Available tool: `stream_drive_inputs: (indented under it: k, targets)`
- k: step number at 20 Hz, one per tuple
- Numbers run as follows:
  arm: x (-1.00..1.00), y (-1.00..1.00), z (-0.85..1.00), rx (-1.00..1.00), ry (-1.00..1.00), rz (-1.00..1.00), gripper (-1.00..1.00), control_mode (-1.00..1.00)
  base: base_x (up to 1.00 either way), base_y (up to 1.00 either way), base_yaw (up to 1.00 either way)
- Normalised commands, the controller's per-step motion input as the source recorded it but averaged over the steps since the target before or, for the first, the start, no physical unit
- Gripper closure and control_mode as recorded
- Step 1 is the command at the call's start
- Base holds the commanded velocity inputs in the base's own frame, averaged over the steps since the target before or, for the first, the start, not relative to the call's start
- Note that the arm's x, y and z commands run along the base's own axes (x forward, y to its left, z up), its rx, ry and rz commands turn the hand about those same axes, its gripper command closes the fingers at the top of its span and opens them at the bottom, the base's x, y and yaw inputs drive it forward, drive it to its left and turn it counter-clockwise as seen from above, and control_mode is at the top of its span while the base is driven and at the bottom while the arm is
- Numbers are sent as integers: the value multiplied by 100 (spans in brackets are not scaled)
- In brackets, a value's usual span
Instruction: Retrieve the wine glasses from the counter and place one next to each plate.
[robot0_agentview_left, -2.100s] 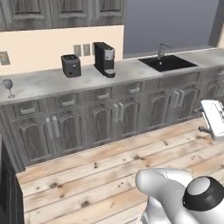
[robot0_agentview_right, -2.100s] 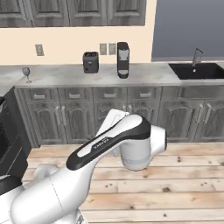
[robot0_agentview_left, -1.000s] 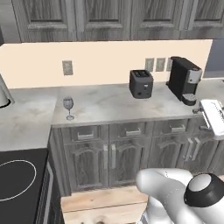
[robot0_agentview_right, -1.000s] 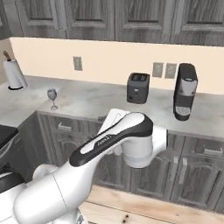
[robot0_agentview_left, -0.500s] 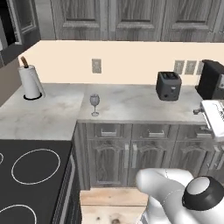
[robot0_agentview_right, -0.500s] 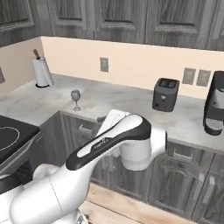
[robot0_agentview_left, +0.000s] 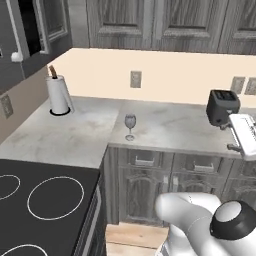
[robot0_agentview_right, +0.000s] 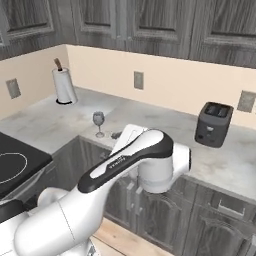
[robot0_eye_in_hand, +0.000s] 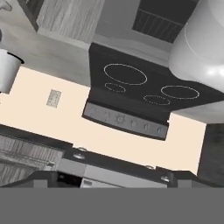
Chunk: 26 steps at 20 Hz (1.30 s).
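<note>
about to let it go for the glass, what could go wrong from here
The wine glass stands upright near the counter front edge on a thin stem; a sideways nudge from the arm could tip it or push it off. The hand's camera faces the stove, not the glass, so a wide swing is needed first, and the toaster stands beside the hand.

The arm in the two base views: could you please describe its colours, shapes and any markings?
The arm is built of glossy white, rounded tube-like segments. A dark grey to black band runs along the upper link, with small pale lettering on it, too small to read. In the left base view a round black cap with a light grey centre covers one joint. No loose cables show.
</note>
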Motion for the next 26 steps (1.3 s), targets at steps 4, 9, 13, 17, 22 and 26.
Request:
stream_drive_inputs:
  k: [4, 9, 13, 17, 22, 26]
  targets:
    - [0, 0, 0, 0, 0, 0, -100, 100, 33, 78, 3]
    - [0, 0, 0, 0, 0, 0, -100, 100, 85, 35, 12]
    - [0, 0, 0, 0, 0, 0, -100, 100, 51, -6, 12]
    - [0, 0, 0, 0, 0, 0, -100, 100, 67, -7, 8]
    - [0, 0, 0, 0, 0, 0, -100, 100, 75, -31, 22]
    - [0, 0, 0, 0, 0, 0, -100, 100, 47, -12, 0]
